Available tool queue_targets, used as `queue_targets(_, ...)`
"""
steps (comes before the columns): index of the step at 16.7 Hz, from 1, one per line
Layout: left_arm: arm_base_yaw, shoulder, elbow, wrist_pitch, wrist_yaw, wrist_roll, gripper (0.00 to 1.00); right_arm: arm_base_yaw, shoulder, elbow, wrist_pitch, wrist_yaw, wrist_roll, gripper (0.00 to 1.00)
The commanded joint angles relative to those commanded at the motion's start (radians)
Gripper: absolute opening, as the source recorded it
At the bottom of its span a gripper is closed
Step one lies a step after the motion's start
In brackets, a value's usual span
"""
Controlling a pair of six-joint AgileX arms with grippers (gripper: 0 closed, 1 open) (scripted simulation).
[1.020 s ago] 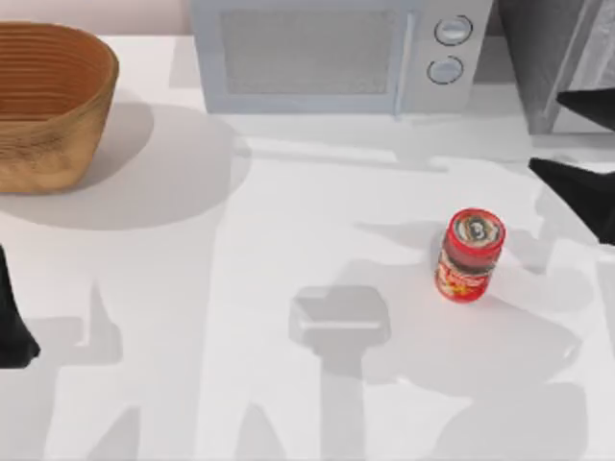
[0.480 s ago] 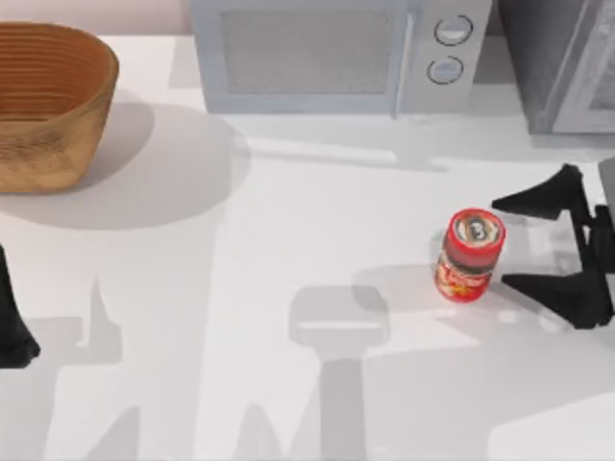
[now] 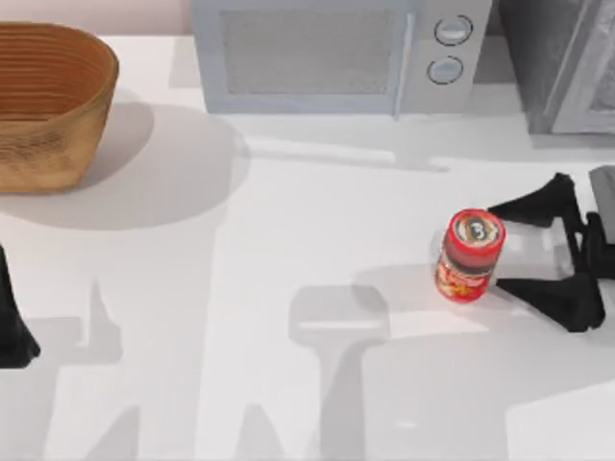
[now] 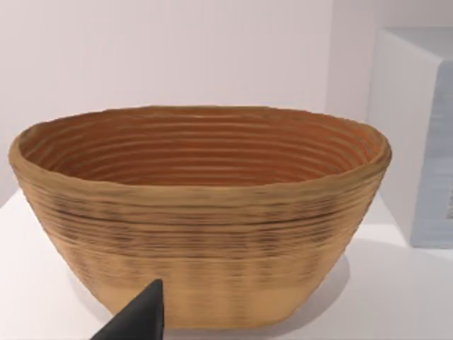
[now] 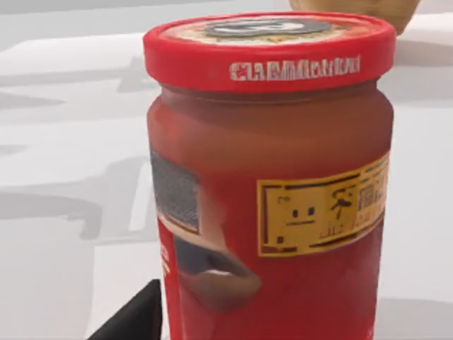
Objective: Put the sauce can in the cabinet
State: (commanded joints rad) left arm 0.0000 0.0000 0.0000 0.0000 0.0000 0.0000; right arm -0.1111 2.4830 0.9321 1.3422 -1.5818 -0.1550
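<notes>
The sauce can (image 3: 469, 254) stands upright on the white table, right of centre; it is red with a red rim and a silvery-grey top. My right gripper (image 3: 495, 246) is open just to the can's right, with its two black fingers (image 3: 534, 203) spread to either side and their tips level with the can's right edge. In the right wrist view the sauce can (image 5: 272, 177) is very close, and one dark fingertip (image 5: 133, 320) shows beside it. The cabinet (image 3: 562, 67), dark grey with a paler door panel, stands at the back right.
A pale blue-grey microwave (image 3: 327, 53) stands at the back centre and a woven basket (image 3: 48, 106) at the back left. My left gripper (image 3: 13, 327) is parked at the table's left edge. The left wrist view faces the basket (image 4: 202, 212).
My right gripper has come from the far right, near the cabinet, leftwards to the sauce can, and its open fingers now flank the can's right side. The can and the left arm have not moved.
</notes>
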Motion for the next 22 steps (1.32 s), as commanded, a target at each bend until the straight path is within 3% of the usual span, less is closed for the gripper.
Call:
queue_targets(6,0.0,0.0,0.0,0.0,0.0,0.0,1.0,0.05,0.008,0.009,0.088,-0.013,0.045,1.0)
queue_targets(16,0.0,0.0,0.0,0.0,0.0,0.0,1.0,0.149,0.065,-0.002,0.381,0.089,0.273,1.0)
queue_targets(22,0.0,0.0,0.0,0.0,0.0,0.0,1.0,0.172,0.077,-0.006,0.45,0.112,0.326,1.0)
